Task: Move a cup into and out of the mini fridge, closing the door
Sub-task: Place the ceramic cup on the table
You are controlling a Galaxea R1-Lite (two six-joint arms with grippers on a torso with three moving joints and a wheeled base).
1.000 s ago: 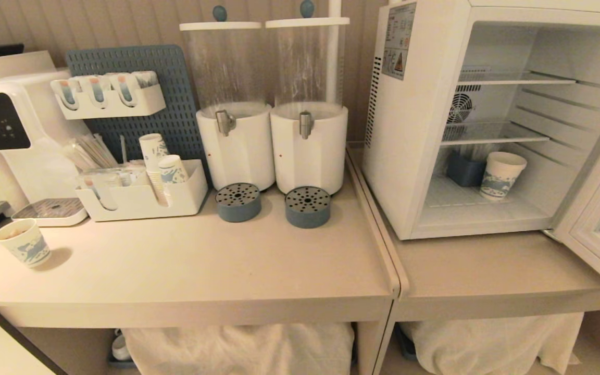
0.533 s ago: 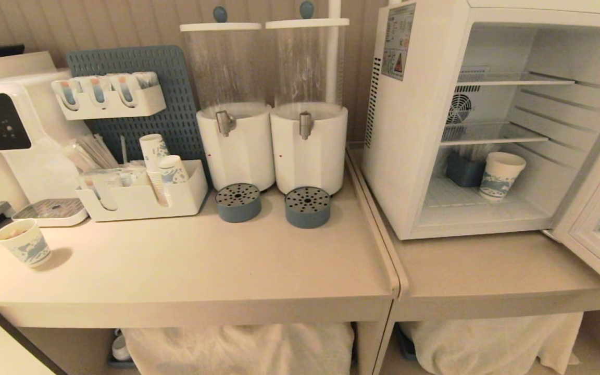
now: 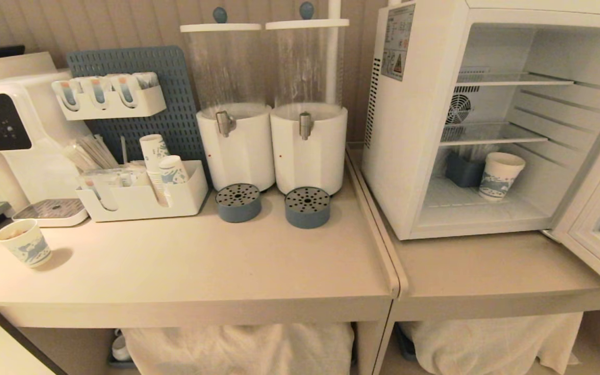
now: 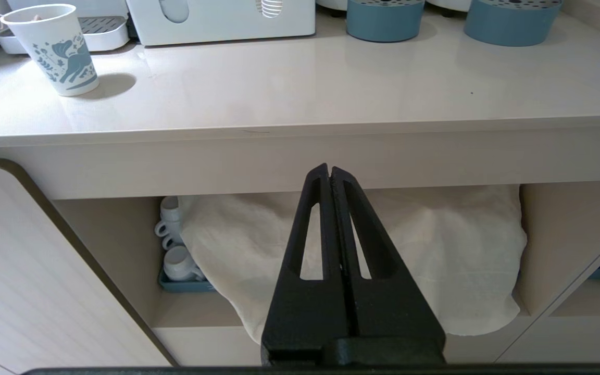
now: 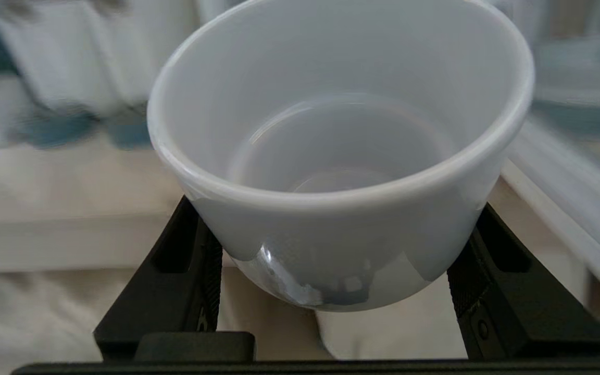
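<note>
The plain white cup point(image 5: 341, 156) fills the right wrist view, and my right gripper point(image 5: 339, 245) is shut on it, one black finger on each side of its lower wall. Cup and right arm are out of the head view. The mini fridge point(image 3: 414, 130) stands open on the right counter, with its glass door point(image 3: 599, 224) swung out to the right. My left gripper point(image 4: 329, 172) hangs shut and empty in front of the counter's edge, low down.
Inside the fridge stand a blue-patterned paper cup point(image 3: 500, 174) and a small blue container point(image 3: 464, 169). Two white dispensers point(image 3: 271, 146), a cup organiser point(image 3: 138, 195) and a loose paper cup point(image 3: 23, 242) occupy the left counter. Several white handled cups point(image 4: 177, 260) sit under it.
A pale shape at the head view's right edge, below the door, has left that view. The rest of the scene has barely shifted.
</note>
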